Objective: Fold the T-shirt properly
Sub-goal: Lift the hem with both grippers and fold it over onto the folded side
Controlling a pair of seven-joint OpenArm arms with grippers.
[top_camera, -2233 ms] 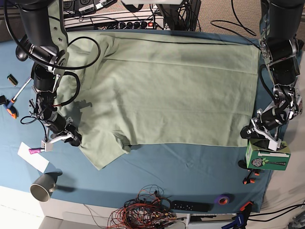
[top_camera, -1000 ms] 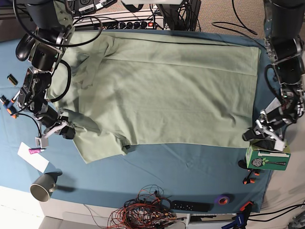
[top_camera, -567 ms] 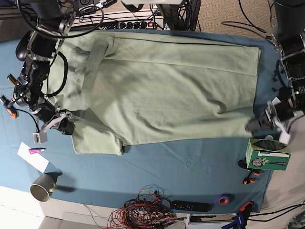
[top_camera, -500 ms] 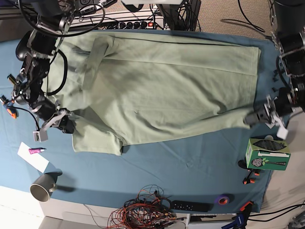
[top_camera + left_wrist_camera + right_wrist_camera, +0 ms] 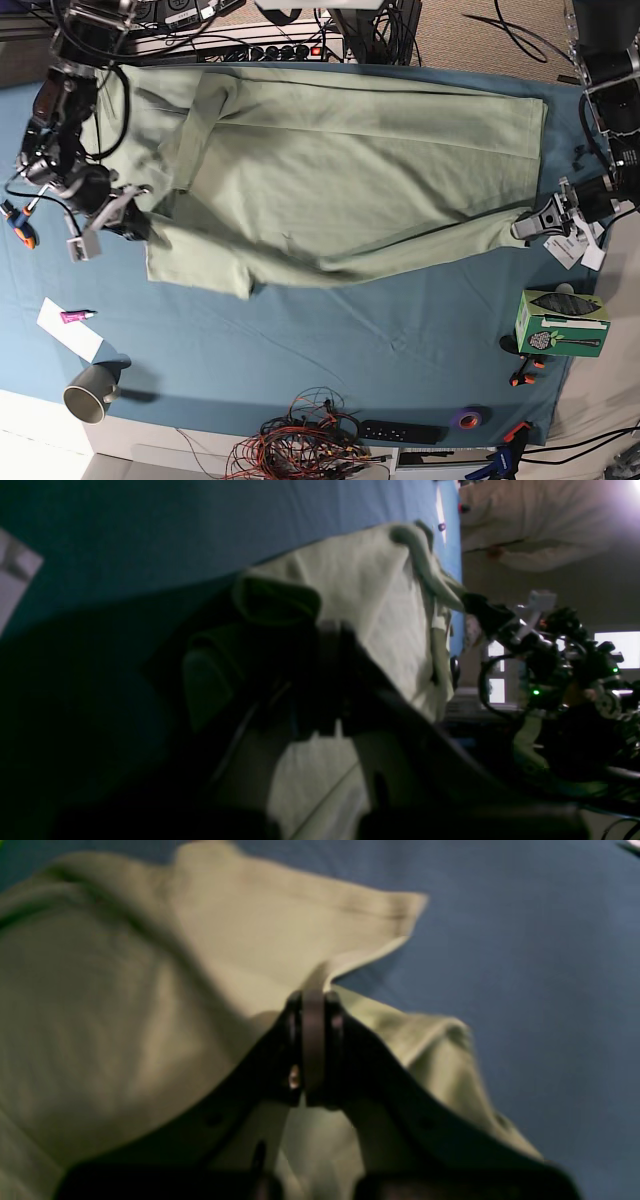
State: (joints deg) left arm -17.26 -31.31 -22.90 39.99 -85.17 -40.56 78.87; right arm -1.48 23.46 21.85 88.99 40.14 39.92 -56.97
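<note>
The pale sage-green T-shirt (image 5: 340,160) lies spread across the teal table cloth (image 5: 330,340), collar end to the left. My right gripper (image 5: 138,228), on the left of the base view, is shut on the shirt's near left corner beside the sleeve. My left gripper (image 5: 528,226), at the right, is shut on the near right hem corner. The near edge sags between them. In the right wrist view the dark fingers (image 5: 295,1050) pinch a fabric edge (image 5: 125,990). In the left wrist view the fingers (image 5: 325,680) clamp bunched cloth (image 5: 370,595).
A green box (image 5: 560,323) stands at the near right, with a purple tape roll (image 5: 467,417) and a remote (image 5: 400,432) by the front edge. A grey mug (image 5: 90,392), a white card (image 5: 68,328) and tangled wires (image 5: 300,440) lie near left. A power strip (image 5: 270,48) runs along the back.
Both grippers have carried the shirt's near edge away from the front of the table toward the back. The right hem corner rose off the cloth and the left sleeve slid along.
</note>
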